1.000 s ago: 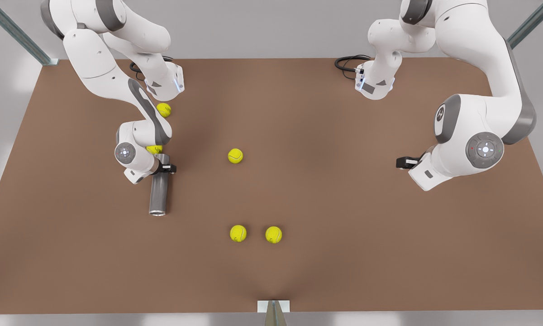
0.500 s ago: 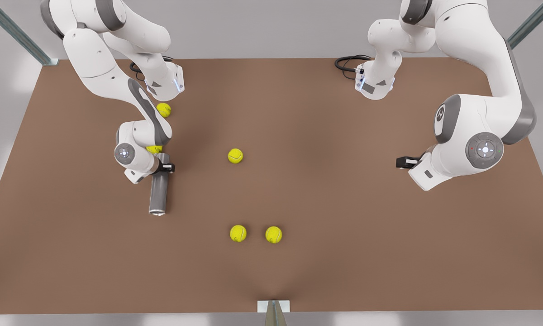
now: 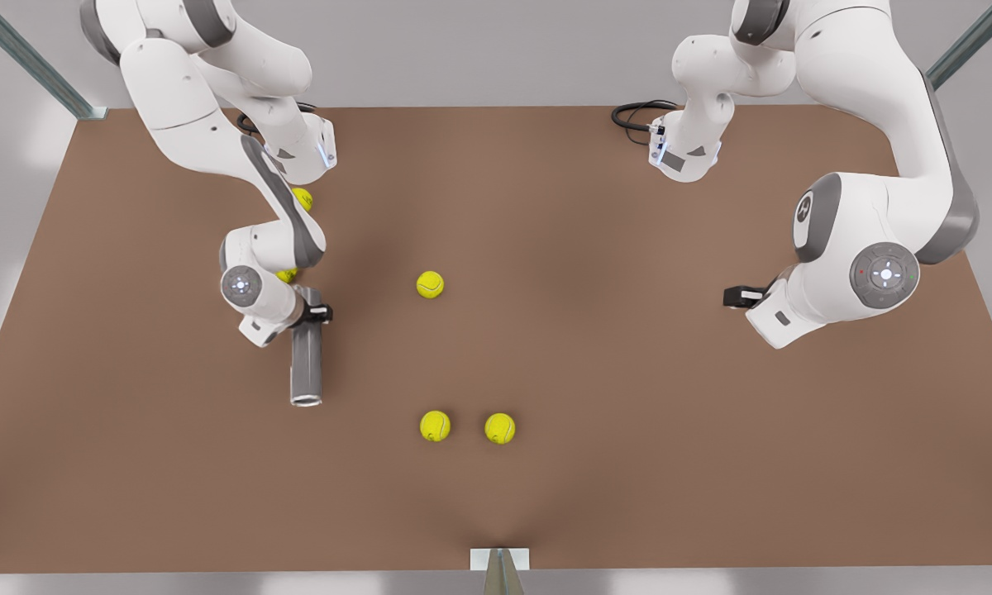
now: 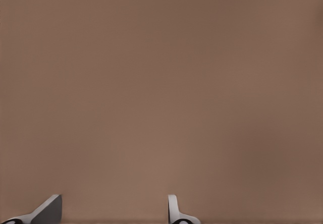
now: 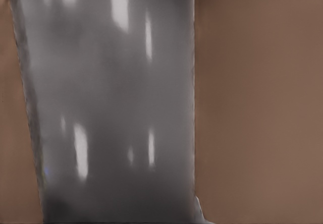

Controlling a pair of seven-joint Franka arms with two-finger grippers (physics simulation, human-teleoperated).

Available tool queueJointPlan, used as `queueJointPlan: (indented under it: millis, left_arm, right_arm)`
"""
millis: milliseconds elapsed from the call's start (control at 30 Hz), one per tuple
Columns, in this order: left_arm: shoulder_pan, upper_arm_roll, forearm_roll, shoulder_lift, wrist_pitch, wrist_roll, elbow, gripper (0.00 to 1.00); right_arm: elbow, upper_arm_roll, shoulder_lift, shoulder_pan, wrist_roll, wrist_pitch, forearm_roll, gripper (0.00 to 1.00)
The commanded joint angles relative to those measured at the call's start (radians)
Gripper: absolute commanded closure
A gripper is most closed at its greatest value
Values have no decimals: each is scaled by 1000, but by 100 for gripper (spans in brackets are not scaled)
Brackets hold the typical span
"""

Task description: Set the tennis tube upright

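In the front view, the tennis tube [image 3: 306,364] is held on its side just above the brown tabletop [image 3: 628,372], toward the front view's left. Its long axis points toward the camera and its silvery rim [image 3: 306,401] is at the near end. The right gripper [image 3: 310,312] sits over the tube's far end, with a black fingertip [image 3: 321,312] showing against the tube's side. The jaws pinch the tube across its width.

Five yellow tennis balls lie around. One ball [image 3: 430,284] is near the middle of the tabletop. A pair, [image 3: 435,426] and [image 3: 499,428], lies just beside each other nearer the camera. Two more, [image 3: 302,197] and [image 3: 286,274], are partly hidden behind the arm that holds the tube.

At the front view's right, the left gripper [image 3: 740,296] hangs above bare tabletop, well apart from the tube and the balls. That arm waits.

In the left wrist view, the left gripper [image 4: 111,214] looks down on plain brown tabletop [image 4: 161,82]. Two fingertips [image 4: 48,211] show with a wide gap between them, so the jaws are spread and hold nothing.

In the right wrist view, the tennis tube [image 5: 111,108] looms very close as a broad dark-grey metallic surface with pale glints. Brown tabletop [image 5: 262,108] shows alongside it.
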Motion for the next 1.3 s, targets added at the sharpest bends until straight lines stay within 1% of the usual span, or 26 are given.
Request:
queueJointPlan:
  millis: [0,33,67,200,300,367,467,500,567,600,667,767,1033,1167,1267]
  left_arm:
    - [0,0,0,0,0,1,0,0]
    - [0,0,0,0,0,0,0,0]
    - [0,0,0,0,0,0,0,0]
    - [0,0,0,5,0,0,0,0]
    - [2,0,0,6,2,0,0,0]
    - [2,0,0,6,2,0,0,0]
    - [2,0,0,8,3,0,0,0]
    - [2,0,0,12,3,0,0,0]
    - [2,0,0,12,3,0,0,0]
    - [2,0,0,12,3,0,0,0]
    - [2,0,0,12,2,0,0,0]
    - [2,0,0,12,2,0,0,0]
    - [6,0,0,17,3,0,0,0]
    - [9,0,0,18,3,0,0,0]
    - [9,0,0,20,6,0,0,0]
  right_arm:
    - [4,5,0,1,-5,-1,-3,28]
    - [21,10,0,1,-15,-15,-3,28]
    - [49,33,2,1,-41,-29,-3,28]
    - [96,38,2,44,-96,-29,-15,28]
    - [135,38,8,86,-133,-27,-107,28]
    - [168,38,12,143,-143,-27,-154,28]
    - [205,38,17,203,-226,-29,-331,28]
    - [221,38,26,212,-257,-30,-331,28]
    - [305,38,64,252,-340,-108,-394,28]
    - [337,38,83,261,-390,-115,-396,28]
    - [438,38,143,275,-478,-187,-396,28]
    - [515,38,212,304,-553,-197,-408,29]
    - [523,39,213,326,-716,-138,-404,29]
    - [603,36,265,393,-734,-151,-396,29]
    - [698,36,341,448,-725,-168,-367,29]
